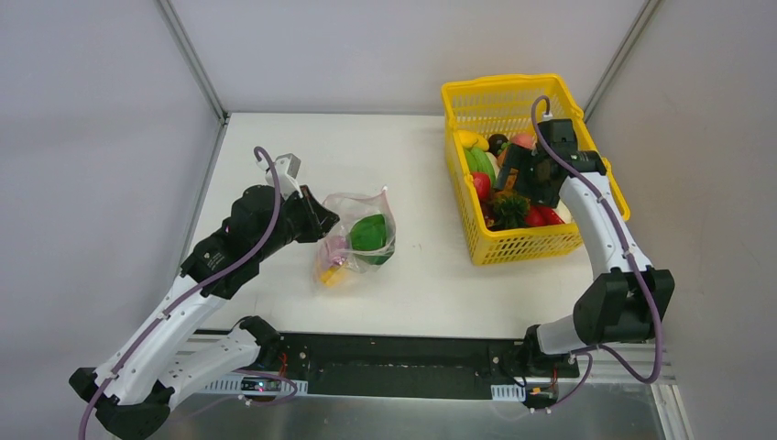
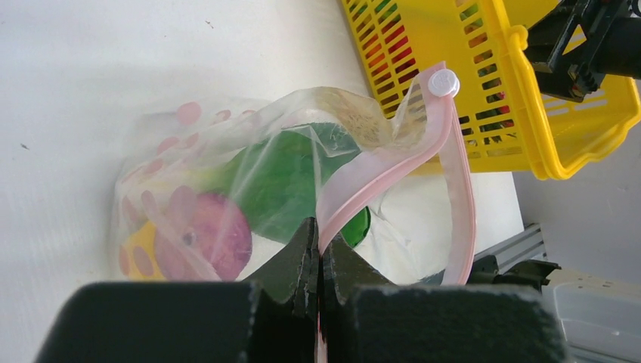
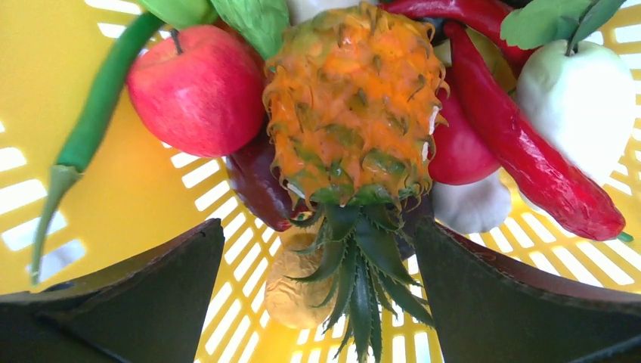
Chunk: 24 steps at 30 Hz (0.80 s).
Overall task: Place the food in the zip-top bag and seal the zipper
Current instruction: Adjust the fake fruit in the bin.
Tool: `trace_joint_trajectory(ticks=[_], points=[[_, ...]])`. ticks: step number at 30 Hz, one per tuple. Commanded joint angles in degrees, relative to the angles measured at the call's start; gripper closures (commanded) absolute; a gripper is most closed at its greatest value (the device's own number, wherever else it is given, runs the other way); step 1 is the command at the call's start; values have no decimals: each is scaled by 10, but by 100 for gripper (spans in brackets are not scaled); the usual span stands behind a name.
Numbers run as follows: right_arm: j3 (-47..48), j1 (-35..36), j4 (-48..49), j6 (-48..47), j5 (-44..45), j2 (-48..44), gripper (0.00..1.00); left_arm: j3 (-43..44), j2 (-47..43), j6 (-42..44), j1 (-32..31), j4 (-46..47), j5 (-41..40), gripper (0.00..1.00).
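The clear zip-top bag [image 1: 355, 236] with pink dots lies mid-table and holds a green fruit [image 2: 291, 181], a pink one [image 2: 202, 236] and a yellow one. My left gripper [image 2: 320, 253] is shut on the bag's pink zipper strip [image 2: 393, 162] at its mouth, which gapes open. My right gripper [image 3: 317, 257] is open inside the yellow basket [image 1: 522, 243], its jaws either side of the leafy crown of an orange toy pineapple [image 3: 354, 106]. A red apple [image 3: 196, 79], red chilli [image 3: 529, 144], green chilli and white fruit lie around it.
The yellow lattice basket stands at the table's right rear, full of toy food, and also shows in the left wrist view [image 2: 521, 91]. A white slider tab [image 2: 443, 82] sits at the zipper's far end. Grey walls enclose the table.
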Motion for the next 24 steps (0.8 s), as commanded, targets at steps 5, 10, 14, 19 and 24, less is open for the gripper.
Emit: trace_joint_trajectory(ticks=[5, 10, 14, 19, 24], points=[[28, 19, -24, -6, 57, 12, 0, 24, -1, 23, -1, -12, -14, 100], [16, 22, 5, -4, 66, 10, 1, 24, -5, 22, -1, -13, -15, 100], [-10, 23, 21, 0, 137, 37, 0, 28, 2, 23, -1, -11, -6, 100], [-27, 23, 32, 2, 135, 58, 12, 27, 8, 21, -1, -9, -1, 100], [-36, 23, 89, 14, 94, 29, 32, 30, 7, 20, -1, -9, 0, 100]])
